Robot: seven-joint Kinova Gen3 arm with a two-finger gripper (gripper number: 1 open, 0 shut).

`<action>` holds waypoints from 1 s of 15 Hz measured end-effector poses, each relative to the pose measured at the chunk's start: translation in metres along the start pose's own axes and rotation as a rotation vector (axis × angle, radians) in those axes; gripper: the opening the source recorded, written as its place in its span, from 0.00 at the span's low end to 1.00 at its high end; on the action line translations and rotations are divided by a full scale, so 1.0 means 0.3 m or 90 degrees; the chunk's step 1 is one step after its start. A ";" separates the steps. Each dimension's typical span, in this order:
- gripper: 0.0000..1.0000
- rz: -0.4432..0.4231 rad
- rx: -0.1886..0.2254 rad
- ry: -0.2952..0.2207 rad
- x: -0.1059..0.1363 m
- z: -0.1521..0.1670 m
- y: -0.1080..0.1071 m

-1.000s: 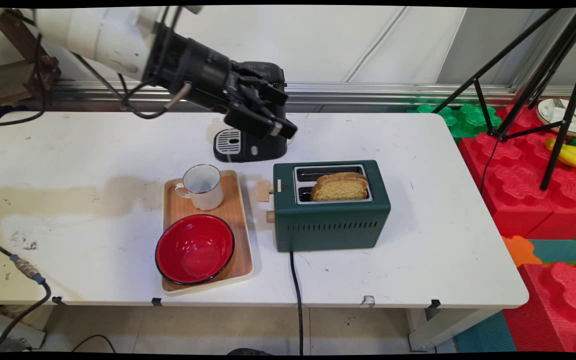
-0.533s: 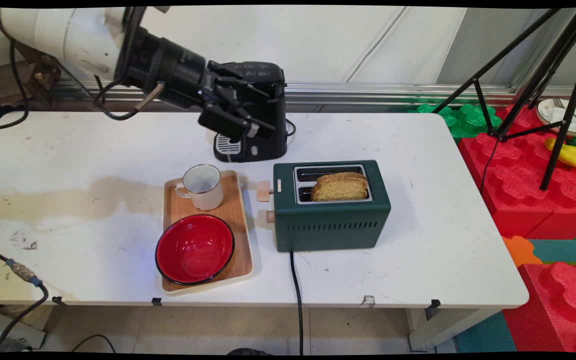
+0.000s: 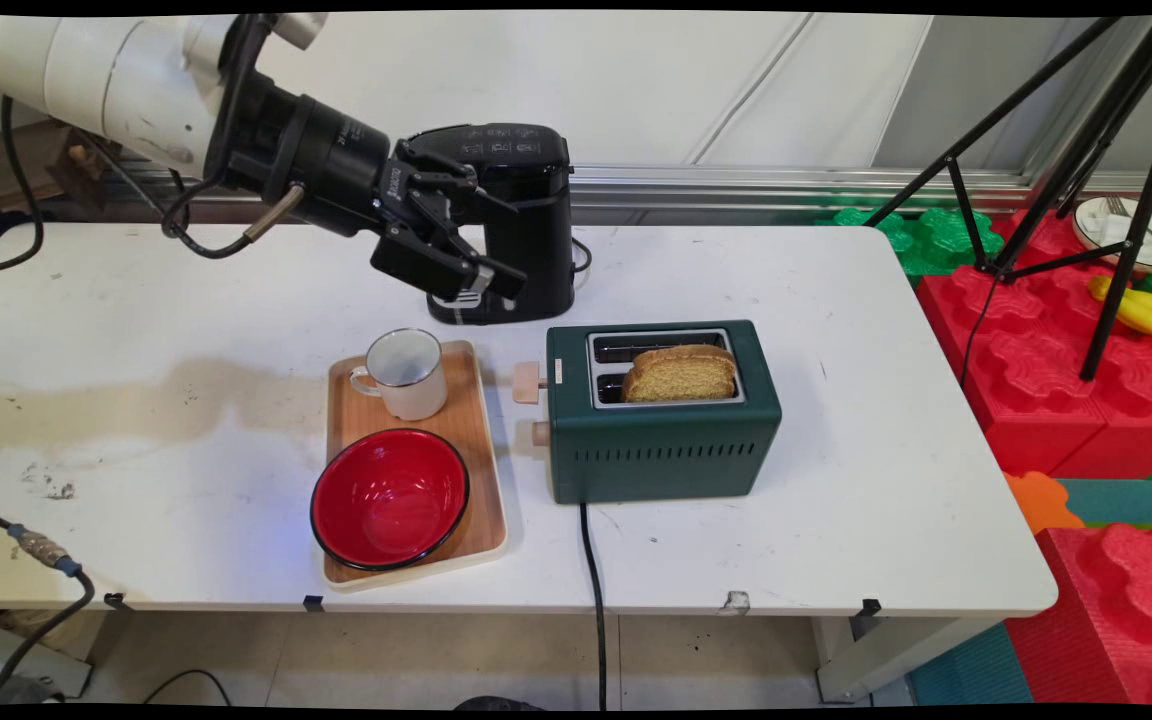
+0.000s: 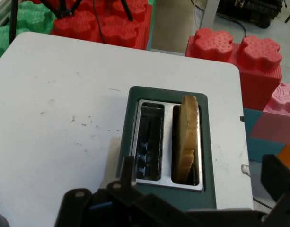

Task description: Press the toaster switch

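My black gripper point(image 3: 484, 277) hangs open and empty above the table's back, just in front of the black coffee machine point(image 3: 526, 215). It points down and right towards the green toaster point(image 3: 661, 440). In the hand view the gripper point(image 4: 178, 196) looks down at a slant on the toaster point(image 4: 208, 156), whose right slot holds a slice of brown bread point(image 4: 187, 137); the left slot is empty. In the main view the bread point(image 3: 681, 373) stands out of the near slot. The toaster's wooden lever point(image 3: 528, 382) faces left.
A wooden tray point(image 3: 481, 500) left of the toaster carries a white mug point(image 3: 406, 375) and a red bowl point(image 3: 389, 497). The toaster's black cord point(image 3: 591, 570) runs over the front edge. Red and green foam blocks point(image 3: 1066, 400) and a black tripod point(image 3: 1126, 170) stand at the right.
The gripper has drawn back to the left and slightly down, away from the toaster and along the front of the coffee machine. Nothing on the table has moved.
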 end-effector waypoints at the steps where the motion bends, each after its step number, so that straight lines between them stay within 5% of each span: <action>1: 1.00 0.000 0.000 -0.002 -0.004 0.000 0.000; 2: 0.00 0.000 -0.001 -0.004 -0.009 0.000 0.001; 15: 0.00 -0.018 0.002 -0.035 -0.043 0.045 -0.007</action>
